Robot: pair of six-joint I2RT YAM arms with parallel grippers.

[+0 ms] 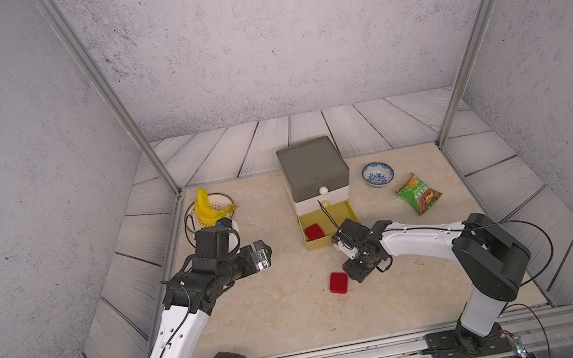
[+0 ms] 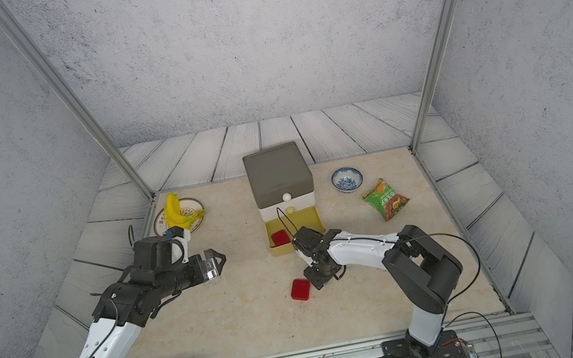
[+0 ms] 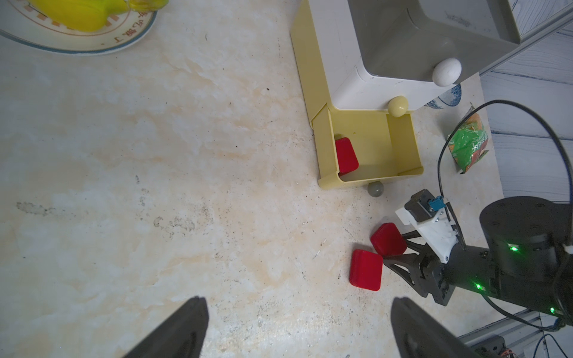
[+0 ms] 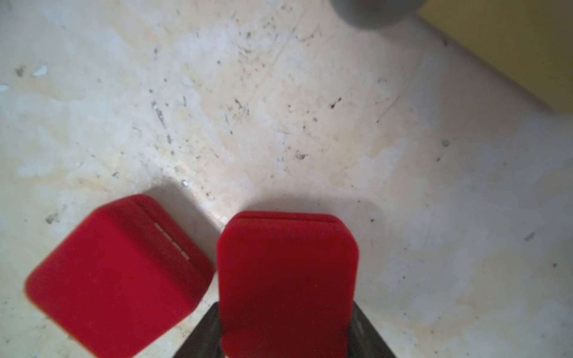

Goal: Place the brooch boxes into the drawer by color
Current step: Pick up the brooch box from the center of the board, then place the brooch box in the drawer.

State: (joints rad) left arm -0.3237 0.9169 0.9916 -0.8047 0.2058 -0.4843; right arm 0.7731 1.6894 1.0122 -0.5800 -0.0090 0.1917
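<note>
Your right end effector is pinching a red box by its sides; it is probably handling as light, rigid and slippery.

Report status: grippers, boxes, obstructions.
Left gripper open, empty. Right gripper clamped on red box. Second red box beside it on table; third red box in open yellow drawer. Nothing blocks drawer.

My left arm and right arm wear white shells between black joints, thin black cables alongside. A white bracket with a blue connector sits near green lights. My left gripper has black tapered jaws.
</note>
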